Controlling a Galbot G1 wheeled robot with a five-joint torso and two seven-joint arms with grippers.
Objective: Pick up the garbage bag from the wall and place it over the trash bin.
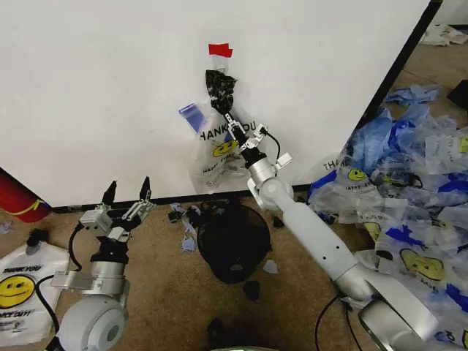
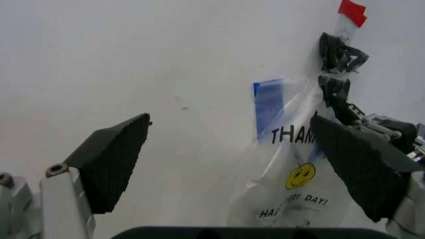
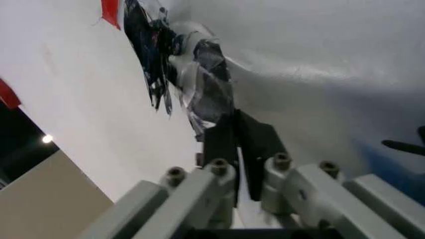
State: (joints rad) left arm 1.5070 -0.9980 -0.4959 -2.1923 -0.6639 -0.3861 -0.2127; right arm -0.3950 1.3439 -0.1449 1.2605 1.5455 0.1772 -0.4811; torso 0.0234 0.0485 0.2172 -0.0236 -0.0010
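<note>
The clear thin plastic garbage bag (image 1: 219, 150), printed with black "THANK YOU" lettering and a yellow smiley face, hangs flat against the large plain white wall panel (image 1: 102, 95). Its bunched dark top sits just below a small piece of red tape (image 1: 220, 50) on the panel. A blue handle strip (image 1: 190, 117) projects from the bag on the robot's left side.

The right gripper (image 1: 235, 130) is extended to the wall and sits on the upper part of the bag, below the bunched top. In the right wrist view, its two black fingers (image 3: 256, 149) are pressed together with crumpled black plastic (image 3: 199, 84) pinched between them.

The left gripper (image 1: 128, 191) is held low on the robot's left, near the black strip along the wall base (image 1: 205, 196), well apart from the bag. Its jaws stand wide open and hold nothing. In the left wrist view, its black textured pads (image 2: 116, 157) frame the wall and the bag beyond.

The small round black mesh trash bin (image 1: 232, 241) stands on the brown carpet directly below the hanging bag, near the wall base. Scraps of plastic (image 1: 186, 219) lie on the floor around it. A heap of other clear and blue bags (image 1: 409, 190) lies on the floor to the robot's right. An opaque white bag with a large smiley face (image 1: 18, 289) lies on the floor to the left.
</note>
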